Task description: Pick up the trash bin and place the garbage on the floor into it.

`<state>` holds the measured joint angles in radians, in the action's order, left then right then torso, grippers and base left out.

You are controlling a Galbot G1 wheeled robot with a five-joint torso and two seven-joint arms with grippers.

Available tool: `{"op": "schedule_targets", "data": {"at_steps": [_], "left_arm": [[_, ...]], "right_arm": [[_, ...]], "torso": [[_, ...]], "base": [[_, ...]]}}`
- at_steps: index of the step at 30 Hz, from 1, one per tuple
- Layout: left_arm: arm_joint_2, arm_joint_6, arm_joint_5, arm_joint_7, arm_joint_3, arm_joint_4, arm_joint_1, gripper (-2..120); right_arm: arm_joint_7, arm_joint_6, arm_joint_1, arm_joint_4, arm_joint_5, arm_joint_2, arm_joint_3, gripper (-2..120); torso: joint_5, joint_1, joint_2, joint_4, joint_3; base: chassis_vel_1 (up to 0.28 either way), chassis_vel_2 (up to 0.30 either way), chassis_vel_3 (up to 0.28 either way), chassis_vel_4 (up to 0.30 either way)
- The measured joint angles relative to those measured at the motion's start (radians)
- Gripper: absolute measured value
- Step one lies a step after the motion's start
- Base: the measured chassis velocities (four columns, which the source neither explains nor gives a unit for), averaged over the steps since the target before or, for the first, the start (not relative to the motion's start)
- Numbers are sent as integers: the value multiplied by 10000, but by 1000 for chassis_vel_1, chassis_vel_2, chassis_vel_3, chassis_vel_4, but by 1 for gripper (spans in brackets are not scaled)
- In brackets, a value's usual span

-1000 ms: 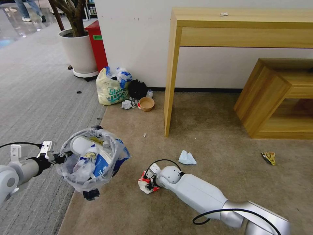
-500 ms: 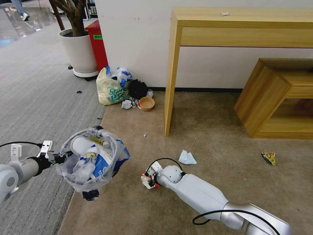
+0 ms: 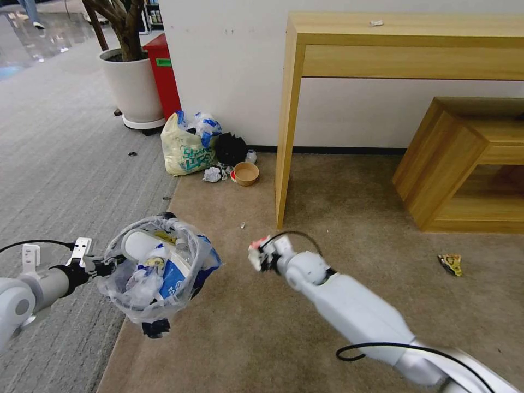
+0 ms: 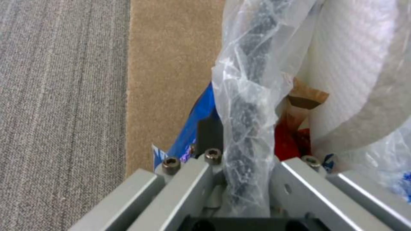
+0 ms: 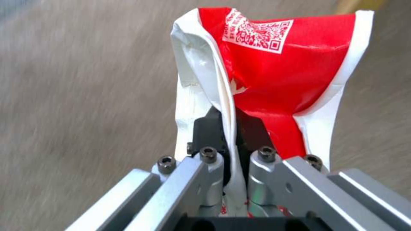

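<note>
I have the left tool (image 3: 106,266) clamped on the rim of the trash bin (image 3: 158,273), its fingers (image 4: 210,134) pinching the black wall through the clear liner; the bin hangs off the floor at about 8 o'clock in my head view, over the seam between grey and tan carpet, already holding a white slipper (image 4: 359,73) and other litter. My right tool (image 3: 263,256) is off the floor near centre, closed tight on a crushed red-and-white carton (image 5: 274,67), at 3 o'clock from the bin and apart from it. A small yellow wrapper (image 3: 451,264) lies on the tan carpet at 3 o'clock, near the low wooden shelf (image 3: 464,164).
</note>
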<state>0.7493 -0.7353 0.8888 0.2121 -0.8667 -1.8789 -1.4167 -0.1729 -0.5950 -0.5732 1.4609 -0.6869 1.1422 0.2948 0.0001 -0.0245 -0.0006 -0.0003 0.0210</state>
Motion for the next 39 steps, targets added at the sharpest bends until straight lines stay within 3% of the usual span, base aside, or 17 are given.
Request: {"op": "schedule_targets", "data": {"at_steps": [8,17,21,25,34,39], "left_arm": [[112,0,28,-276,105,-56,118,0],[-383,0,23,-343,401,32,83,0],[-771,0,116,-335,653,227,320,0],[-975,0,165,-326,759,219,346,0],[-1199,0,224,-309,780,173,319,0],[-1404,0,266,-294,799,75,268,0]], "right_arm": [[326,1710,761,1109,-765,-855,-493,1],[779,2077,2084,2624,-2523,-499,-377,1],[930,1944,2633,3485,-3392,67,278,1],[1128,1628,2872,4000,-3648,164,1025,1],[1212,1488,3131,4513,-3918,336,2505,1],[969,1232,3220,4640,-4322,868,3327,1]], "torso": [[-1,0,0,0,0],[-4,0,0,1,0],[-4,0,0,3,0],[-5,0,0,-1,0],[-5,0,0,-2,0],[-5,0,0,3,-1]], "base": [[0,0,0,0],[0,0,0,0],[0,0,0,0],[0,0,0,0],[0,0,0,0],[0,0,0,0]]}}
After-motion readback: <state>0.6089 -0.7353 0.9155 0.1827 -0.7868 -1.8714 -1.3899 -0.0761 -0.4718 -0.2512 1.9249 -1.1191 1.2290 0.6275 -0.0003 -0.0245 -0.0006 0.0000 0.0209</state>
